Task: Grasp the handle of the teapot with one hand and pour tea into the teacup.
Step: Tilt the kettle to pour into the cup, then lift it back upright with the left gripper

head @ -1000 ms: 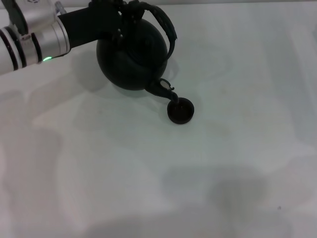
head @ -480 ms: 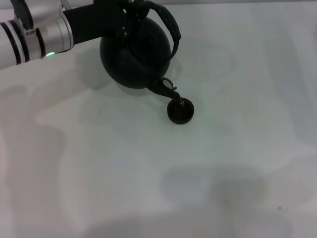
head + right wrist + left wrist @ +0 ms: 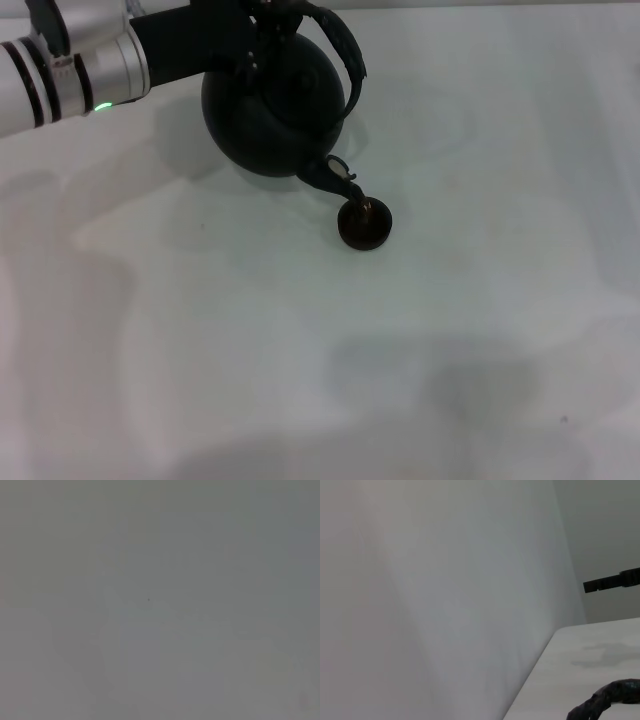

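In the head view the round black teapot hangs tilted at the upper left, its spout pointing down over the rim of the tiny dark teacup. A brownish glint shows inside the cup under the spout tip. The arched rough handle loops over the pot's far side. My left gripper reaches in from the top left and is shut on the handle near the picture's top edge. A piece of the handle shows in the left wrist view. My right gripper is out of view.
The white table stretches in front of and to the right of the cup. In the left wrist view a pale wall rises beyond the table's edge, and a black bar sticks out at the right.
The left arm has shifted the teapot slightly to the right and tipped it further. The spout tip now sits over the cup, where a brownish glint has appeared.
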Controlling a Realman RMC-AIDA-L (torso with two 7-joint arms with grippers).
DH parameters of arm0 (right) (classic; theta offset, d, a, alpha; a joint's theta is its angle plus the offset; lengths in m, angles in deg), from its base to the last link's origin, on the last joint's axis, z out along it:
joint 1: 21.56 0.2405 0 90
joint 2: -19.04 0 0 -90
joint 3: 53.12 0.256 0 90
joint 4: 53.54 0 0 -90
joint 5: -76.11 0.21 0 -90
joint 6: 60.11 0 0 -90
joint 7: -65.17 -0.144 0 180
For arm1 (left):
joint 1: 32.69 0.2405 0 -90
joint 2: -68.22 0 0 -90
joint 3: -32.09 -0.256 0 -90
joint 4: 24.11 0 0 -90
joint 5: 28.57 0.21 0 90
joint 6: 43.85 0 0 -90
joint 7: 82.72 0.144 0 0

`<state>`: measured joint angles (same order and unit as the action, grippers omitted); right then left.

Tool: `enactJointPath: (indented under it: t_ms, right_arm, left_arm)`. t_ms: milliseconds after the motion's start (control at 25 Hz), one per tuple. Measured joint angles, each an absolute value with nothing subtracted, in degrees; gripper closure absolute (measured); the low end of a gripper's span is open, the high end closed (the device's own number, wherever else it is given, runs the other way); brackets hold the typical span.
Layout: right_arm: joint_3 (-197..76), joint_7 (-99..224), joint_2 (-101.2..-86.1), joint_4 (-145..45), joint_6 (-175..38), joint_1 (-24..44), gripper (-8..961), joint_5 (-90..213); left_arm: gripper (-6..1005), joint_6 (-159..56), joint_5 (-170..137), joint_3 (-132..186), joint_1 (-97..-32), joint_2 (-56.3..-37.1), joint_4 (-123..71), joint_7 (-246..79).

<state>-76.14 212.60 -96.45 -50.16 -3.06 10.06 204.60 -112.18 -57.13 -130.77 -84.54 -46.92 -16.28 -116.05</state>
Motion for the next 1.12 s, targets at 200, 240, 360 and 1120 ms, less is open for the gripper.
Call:
enactJointPath:
  t_ms: [200,240,360,1120]
  right_arm:
    - [-76.14,212.58,-96.45,-50.10,-3.06,10.06,109,204.60]
    - [-76.14,212.57,-96.45,-50.08,-3.06,10.05,109,204.60]
    - [-76.08,212.47,-96.42,-50.01,-3.06,9.97,109,204.62]
    - [-76.05,212.53,-96.36,-49.94,-3.04,9.81,109,204.78]
  left_arm:
    - [866,-112.12,-56.79,-130.77,-84.59,-47.00,-16.29,-116.04]
    - [867,-112.09,-56.61,-130.77,-84.62,-47.00,-16.29,-116.04]
    - [867,-112.06,-56.59,-130.77,-84.66,-47.01,-16.29,-116.04]
    - [866,-111.97,-55.85,-130.77,-84.77,-47.07,-15.94,-116.65]
